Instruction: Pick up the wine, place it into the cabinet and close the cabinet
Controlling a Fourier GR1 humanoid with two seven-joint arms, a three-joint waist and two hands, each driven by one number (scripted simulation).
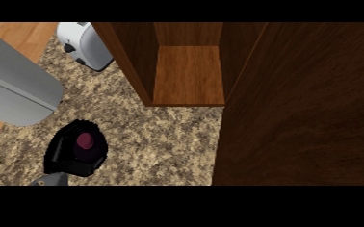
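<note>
**Wine in the left robot hand, cabinet open**

The left robot hand is curling round the wine above the speckled counter, lower left. The cabinet is standing open, its door swung out at right. A toaster is sitting beside it.

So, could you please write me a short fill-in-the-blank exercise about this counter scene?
1. The left hand is curled round the dark red ____.
2. The wooden cabinet stands with its door ____.
3. The shelf inside the cabinet holds ____.
4. The white toaster sits to the ____ of the cabinet.

Missing words: wine; open; nothing; left
</note>
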